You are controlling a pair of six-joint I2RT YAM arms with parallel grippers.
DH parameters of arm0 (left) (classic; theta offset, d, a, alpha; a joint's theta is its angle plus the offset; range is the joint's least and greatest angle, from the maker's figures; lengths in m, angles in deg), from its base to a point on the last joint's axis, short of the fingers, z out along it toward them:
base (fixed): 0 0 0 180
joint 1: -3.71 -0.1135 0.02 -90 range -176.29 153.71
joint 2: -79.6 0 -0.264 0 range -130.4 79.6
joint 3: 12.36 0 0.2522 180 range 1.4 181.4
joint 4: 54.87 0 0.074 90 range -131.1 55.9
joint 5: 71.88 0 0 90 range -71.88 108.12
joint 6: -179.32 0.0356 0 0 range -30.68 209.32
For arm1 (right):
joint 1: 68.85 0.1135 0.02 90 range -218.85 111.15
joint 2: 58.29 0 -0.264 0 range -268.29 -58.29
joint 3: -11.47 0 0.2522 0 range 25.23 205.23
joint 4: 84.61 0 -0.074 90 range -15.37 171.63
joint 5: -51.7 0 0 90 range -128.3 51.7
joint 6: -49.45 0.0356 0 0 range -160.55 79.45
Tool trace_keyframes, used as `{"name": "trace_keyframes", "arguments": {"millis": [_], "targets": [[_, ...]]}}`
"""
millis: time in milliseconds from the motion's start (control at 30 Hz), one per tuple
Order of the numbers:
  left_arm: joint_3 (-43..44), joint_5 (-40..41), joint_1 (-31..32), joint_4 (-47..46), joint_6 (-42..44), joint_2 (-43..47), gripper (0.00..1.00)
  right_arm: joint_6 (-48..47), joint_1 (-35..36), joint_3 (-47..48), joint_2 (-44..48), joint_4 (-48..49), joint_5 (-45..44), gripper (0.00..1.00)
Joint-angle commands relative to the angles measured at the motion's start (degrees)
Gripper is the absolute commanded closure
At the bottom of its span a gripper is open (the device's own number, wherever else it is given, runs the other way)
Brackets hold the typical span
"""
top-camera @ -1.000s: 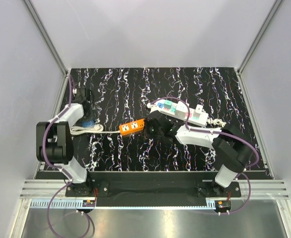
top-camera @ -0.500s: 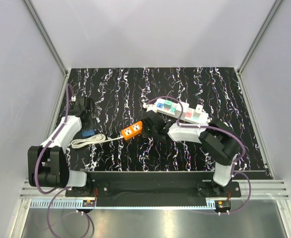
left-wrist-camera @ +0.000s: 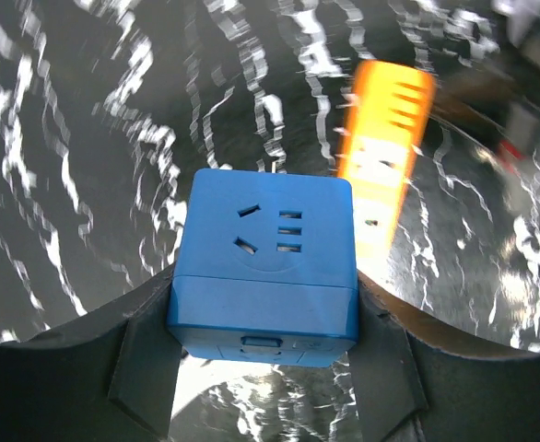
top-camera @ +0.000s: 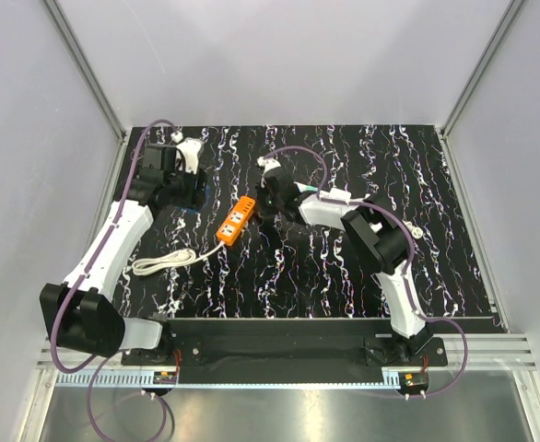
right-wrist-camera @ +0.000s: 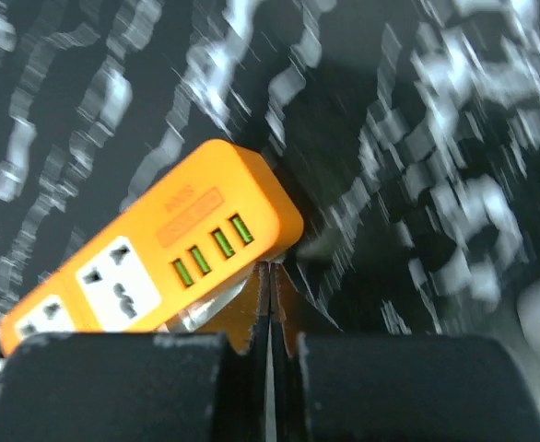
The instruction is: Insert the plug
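Checking the left wrist view first: the left gripper [left-wrist-camera: 263,336] is clamped on the blue cube [left-wrist-camera: 263,249], one dark finger [left-wrist-camera: 146,345] flat against each side. The cube is smooth matte plastic with rounded corners. Its upper face carries a shallow round recess with slanted and straight socket slots, and there is a small button on the face toward the camera. From above I place it near the table's [top-camera: 390,157] far-left corner. It is lifted off the surface.

The table top is glossy black with white marble-like streaks.

The orange power strip [top-camera: 236,219] lies left of the table's middle, well apart from the cube. It is a long rounded bar set at an angle, one end toward the far edge. The right wrist view shows white socket insets and a row of four green ports on it. A white cord [top-camera: 164,262] runs from its near end and loops toward the near-left corner.

The right gripper [right-wrist-camera: 270,295] has its fingers pressed together with nothing between them. The tips sit just beside the strip's far end; whether they touch it I cannot tell.
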Motion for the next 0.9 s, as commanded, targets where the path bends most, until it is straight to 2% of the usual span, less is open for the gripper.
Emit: {"name": "trace_keyframes", "arguments": {"millis": [0, 33, 67, 133, 200, 300, 367, 467, 500, 633, 733, 867], "targets": [[3.67, -6.02, 1.67, 2.41, 13.23, 1.27, 1.0, -5.0, -0.21, 8.25, -3.25, 2.9, 13.27, 0.98], [3.41, -6.9, 1.93, 2.32, 15.89, 1.8, 1.0, -5.09, -0.13, 10.96, -4.39, 2.46, 15.38, 0.97], [3.06, -10.13, 2.28, 2.24, 23.14, 2.94, 1.0, -5.09, -0.21, 11.77, -4.75, 1.76, 19.23, 0.97], [0.69, -13.4, 4.13, 1.45, 32.22, 5.57, 1.0, -4.83, -0.21, 12.57, -4.58, 1.66, 21.71, 0.95], [-0.8, -14.64, 4.4, -0.75, 38.31, 6.11, 1.0, -4.65, -0.13, 11.27, -3.09, 0.35, 20.5, 0.95], [-1.16, -17.54, 4.57, -0.93, 48.5, 4.97, 1.0, -4.39, -0.21, 5.05, 3.66, -0.88, 16.2, 0.95], [-0.81, -18.07, 4.49, -0.58, 54.29, 3.04, 1.0, -3.43, -0.56, 0.56, 11.48, -1.32, 13.39, 0.94], [2.7, -18.86, 4.57, 4.94, 61.5, -1.43, 1.0, -0.53, -0.65, -9.9, 23.69, -1.32, 10.48, 0.92], [5.23, -19.56, 4.49, 6.61, 63.1, -2.66, 1.0, 2.0, -0.65, -15.23, 26.77, -1.41, 9.87, 0.91], [12.01, -21.06, 4.92, 16.53, 67.94, -10.65, 1.0, 6.5, -0.39, -26.43, 43.88, -0.8, 10.83, 0.9], [15.88, -17.56, 5.8, 20.94, 69.97, -14.7, 1.0, 7.48, -0.3, -32.68, 53.65, -0.18, 10.31, 0.89], [15.37, -11.06, 6.86, 21.39, 70.67, -17.0, 1.0, 7.04, -0.3, -36.11, 62.29, -2.73, 9.16, 0.87]]}}
